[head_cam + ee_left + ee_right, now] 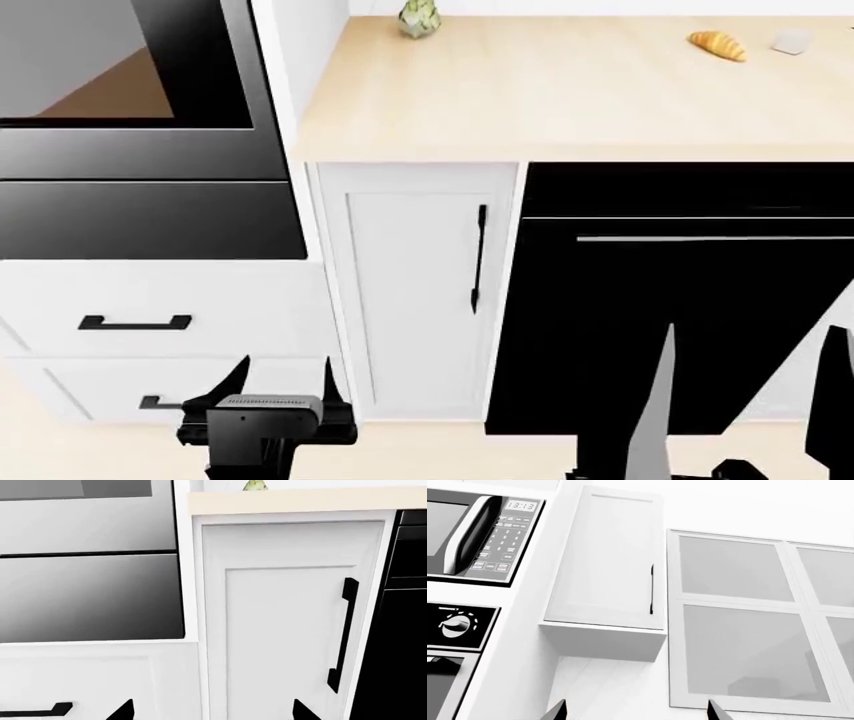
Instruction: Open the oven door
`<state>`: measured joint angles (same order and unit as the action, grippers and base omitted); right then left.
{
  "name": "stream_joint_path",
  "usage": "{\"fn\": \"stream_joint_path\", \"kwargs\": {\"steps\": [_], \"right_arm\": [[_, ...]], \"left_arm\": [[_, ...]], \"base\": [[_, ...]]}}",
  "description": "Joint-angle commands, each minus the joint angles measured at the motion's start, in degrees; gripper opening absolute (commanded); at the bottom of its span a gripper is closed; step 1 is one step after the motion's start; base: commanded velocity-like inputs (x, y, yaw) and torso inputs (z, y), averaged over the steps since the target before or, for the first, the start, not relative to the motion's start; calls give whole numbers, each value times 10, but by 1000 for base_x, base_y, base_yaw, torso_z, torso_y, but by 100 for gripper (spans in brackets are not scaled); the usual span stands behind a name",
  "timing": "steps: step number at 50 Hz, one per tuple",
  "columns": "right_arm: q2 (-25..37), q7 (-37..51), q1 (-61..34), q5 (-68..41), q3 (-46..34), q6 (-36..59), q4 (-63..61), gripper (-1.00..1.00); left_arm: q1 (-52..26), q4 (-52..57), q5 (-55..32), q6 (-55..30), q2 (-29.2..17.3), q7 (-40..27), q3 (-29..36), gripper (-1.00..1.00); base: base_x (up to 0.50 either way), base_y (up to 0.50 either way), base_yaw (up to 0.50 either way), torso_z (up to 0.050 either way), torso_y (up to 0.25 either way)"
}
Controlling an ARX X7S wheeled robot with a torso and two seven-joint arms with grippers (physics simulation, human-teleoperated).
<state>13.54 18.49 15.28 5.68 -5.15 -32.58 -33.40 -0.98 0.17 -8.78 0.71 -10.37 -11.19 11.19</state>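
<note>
Left gripper (283, 385) nr white drawers (160, 322)

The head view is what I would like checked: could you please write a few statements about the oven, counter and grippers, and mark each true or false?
1. The glossy black oven door with a glass window is shut. True.
2. The left gripper grips the oven door. False: it hangs open in front of the white drawers, touching nothing.
3. A golden croissant lies on the pale wooden counter. True.
4. The narrow white cabinet door has a silver handle. False: its vertical bar handle is black.
5. The right gripper is shut. False: its fingers stand apart.
</note>
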Motion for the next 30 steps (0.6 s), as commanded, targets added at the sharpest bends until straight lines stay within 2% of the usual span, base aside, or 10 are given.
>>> {"fn": "stream_joint_path", "kwargs": {"steps": [1,28,30], "right_arm": [[3,5,-1,0,-1,0,0,100],[9,16,-2,2,-5,2,0,100],[9,17,-2,3,-5,3,0,100]], "left_arm": [[0,0,-2,1,-3,-3,4,100],[-1,-1,-9,3,-9,-10,11,100],[-1,-1,-12,2,-9,-8,12,100]], "base": [[0,0,0,-36,0],[0,0,0,-37,0],[0,0,0,0,0]]}}
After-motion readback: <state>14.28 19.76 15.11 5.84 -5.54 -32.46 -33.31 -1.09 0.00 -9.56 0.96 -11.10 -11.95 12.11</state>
